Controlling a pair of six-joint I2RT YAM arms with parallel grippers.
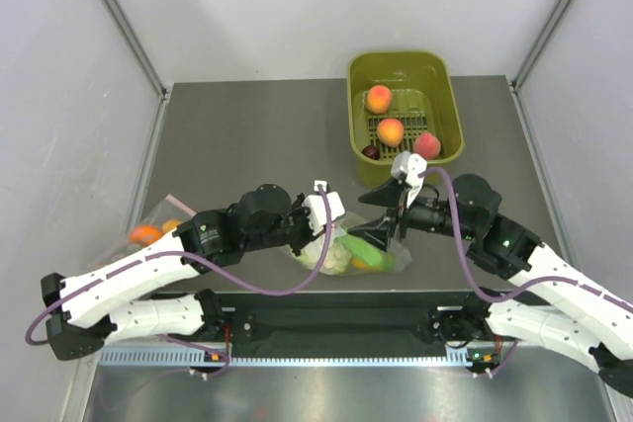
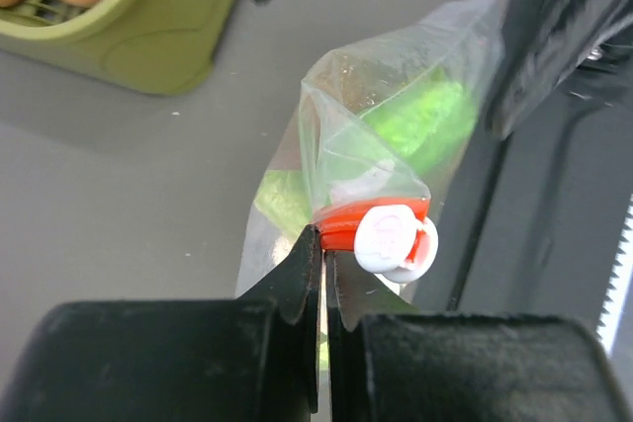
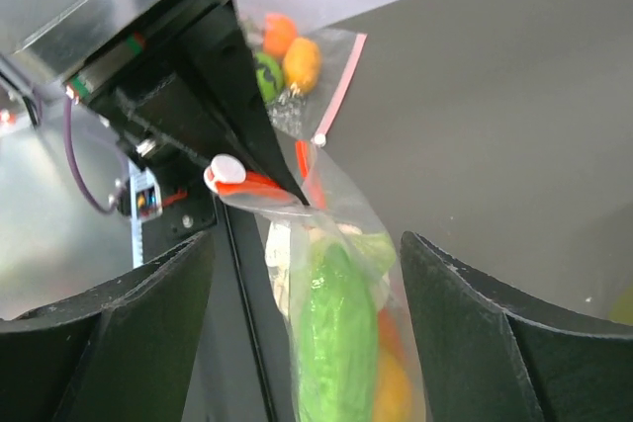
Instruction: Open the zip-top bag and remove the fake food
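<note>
Grey table [image 1: 247, 135]: left pincer [image 2: 323, 269] pinches zip-top bag [image 2: 396, 116] (slider [image 2: 396, 241] seen wrist-side); right pincer [image 3: 307, 284] wide.

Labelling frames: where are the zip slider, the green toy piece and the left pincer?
zip slider [image 2: 394, 240], left wrist view, white face.
green toy piece [image 3: 336, 343], right wrist view, mid-body.
left pincer [image 2: 323, 247], left wrist view, between fingertips.

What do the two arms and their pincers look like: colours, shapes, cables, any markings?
The left arm and the right arm both have white links with rows of small dark dots, and black rounded joints. A purple cable loops along each arm. The left pincer and the right pincer have flat, matt black fingers that taper towards the tips.
</note>
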